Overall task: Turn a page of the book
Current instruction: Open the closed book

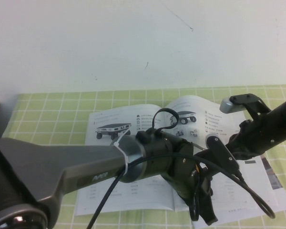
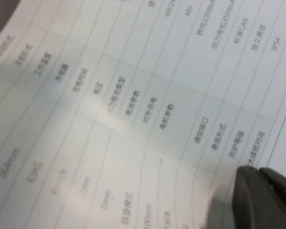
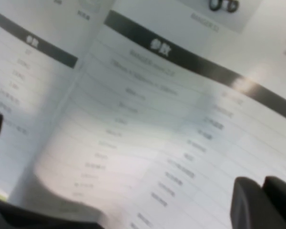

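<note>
Green checked tablecloth [image 1: 47,114]: covers the table under a white wall.

Book [image 1: 105,191]: lying open and flat on the cloth at mid-table, low flat vehicle printed on its left leaf.

Left gripper [image 1: 205,210]: low over the book's middle near the front edge, fingers pointing down at the paper; whether the jaws are apart or together cannot be told.

Page [image 1: 190,107]: the right leaf, cart picture on it, bowed up off the book.

Right gripper [image 3: 262,200]: over the right leaf; its two dark fingers [image 3: 248,202] side by side, nearly together, just above the printed table.
</note>
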`<state>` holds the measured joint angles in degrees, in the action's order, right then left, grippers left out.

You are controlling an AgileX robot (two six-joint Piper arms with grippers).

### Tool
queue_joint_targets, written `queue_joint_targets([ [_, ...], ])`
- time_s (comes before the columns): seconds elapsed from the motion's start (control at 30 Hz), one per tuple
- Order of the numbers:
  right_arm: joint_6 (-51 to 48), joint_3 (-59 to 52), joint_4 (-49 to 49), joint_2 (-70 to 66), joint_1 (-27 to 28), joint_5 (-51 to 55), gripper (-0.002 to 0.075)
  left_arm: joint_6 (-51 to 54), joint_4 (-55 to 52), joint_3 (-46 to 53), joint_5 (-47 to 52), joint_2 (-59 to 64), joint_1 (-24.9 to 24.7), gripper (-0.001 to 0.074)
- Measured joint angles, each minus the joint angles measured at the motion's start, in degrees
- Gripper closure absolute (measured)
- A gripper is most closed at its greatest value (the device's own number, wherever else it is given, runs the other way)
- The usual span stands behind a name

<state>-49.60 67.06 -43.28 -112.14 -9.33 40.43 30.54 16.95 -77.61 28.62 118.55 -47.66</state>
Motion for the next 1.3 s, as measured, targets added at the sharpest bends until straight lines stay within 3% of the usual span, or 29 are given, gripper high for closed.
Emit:
queue_joint_targets([
  [0.37, 13.5, -0.4, 19.2, 3.3, 0.0, 0.3, 0.0727, -0.3, 0.0, 0.0, 0.0, 0.0, 0.0, 0.0738],
  [1.3, 18.6, -0.8, 23.3, 0.9, 0.0, -3.4, 0.0728, -0.3, 0.2, 0.0, 0.1, 0.0, 0.0, 0.0738],
])
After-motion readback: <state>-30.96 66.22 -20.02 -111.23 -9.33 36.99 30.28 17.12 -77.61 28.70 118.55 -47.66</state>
